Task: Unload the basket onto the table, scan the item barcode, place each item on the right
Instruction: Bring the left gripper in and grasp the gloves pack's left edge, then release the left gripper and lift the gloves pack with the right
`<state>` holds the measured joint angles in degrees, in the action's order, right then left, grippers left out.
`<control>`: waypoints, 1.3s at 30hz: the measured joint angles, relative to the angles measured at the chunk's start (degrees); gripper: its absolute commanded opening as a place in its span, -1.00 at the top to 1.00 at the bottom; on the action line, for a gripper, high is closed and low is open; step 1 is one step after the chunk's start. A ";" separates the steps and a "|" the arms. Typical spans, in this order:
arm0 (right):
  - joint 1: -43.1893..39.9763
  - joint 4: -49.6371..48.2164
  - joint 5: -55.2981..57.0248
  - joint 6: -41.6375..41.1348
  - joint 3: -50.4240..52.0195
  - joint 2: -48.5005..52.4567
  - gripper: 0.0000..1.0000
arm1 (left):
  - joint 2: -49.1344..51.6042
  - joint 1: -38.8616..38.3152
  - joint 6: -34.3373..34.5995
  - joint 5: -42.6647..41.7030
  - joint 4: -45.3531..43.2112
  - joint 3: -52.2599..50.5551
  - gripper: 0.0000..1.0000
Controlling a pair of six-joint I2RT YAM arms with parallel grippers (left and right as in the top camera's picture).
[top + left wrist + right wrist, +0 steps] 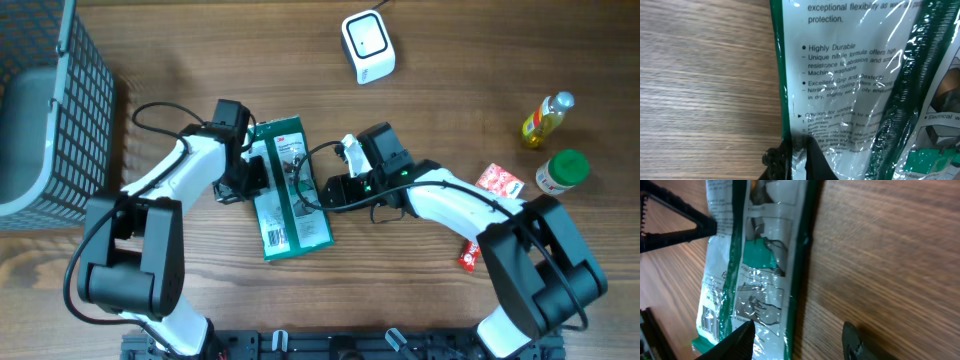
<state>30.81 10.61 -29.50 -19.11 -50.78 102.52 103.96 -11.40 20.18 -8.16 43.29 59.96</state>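
Note:
The item is a flat green-and-white glove package [288, 190] lying on the wooden table, its barcode [277, 238] near its front end. My left gripper [250, 177] is shut on the package's left edge; in the left wrist view its black fingers [816, 162] pinch the clear plastic rim of the package [855, 75]. My right gripper [325, 190] is open at the package's right edge. In the right wrist view one finger [735, 342] is over the package [760, 265] and the other is over bare wood. The barcode [707, 320] shows there too. The white scanner [367, 47] stands at the back.
A grey wire basket [50, 110] fills the far left. On the right stand a yellow bottle [547, 118], a green-lidded jar [562, 172], a red packet [498, 181] and another red item [469, 255].

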 measured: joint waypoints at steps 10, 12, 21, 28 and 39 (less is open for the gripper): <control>0.00 -5.51 -9.66 -0.31 -0.02 4.83 -0.02 | 0.04 -0.98 0.00 0.24 -0.90 0.02 0.92; 0.00 -7.15 -12.15 -0.57 -0.02 6.08 0.07 | 0.04 -0.98 0.00 0.24 -0.90 0.02 0.92; -0.44 -14.80 -22.47 -4.66 -0.24 11.61 0.14 | 0.09 -0.98 0.00 0.24 -0.96 0.04 0.92; 0.39 -17.57 -24.48 -7.52 -0.24 12.79 0.12 | 0.09 -0.98 0.00 0.24 -1.05 0.04 0.92; 2.01 -19.54 -24.28 -9.18 -0.17 13.05 0.11 | 0.09 -0.98 0.00 0.24 -1.14 0.04 0.92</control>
<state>32.82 -8.93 -53.78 -28.29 -50.96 115.57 104.05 -12.38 20.18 -7.92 42.15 60.01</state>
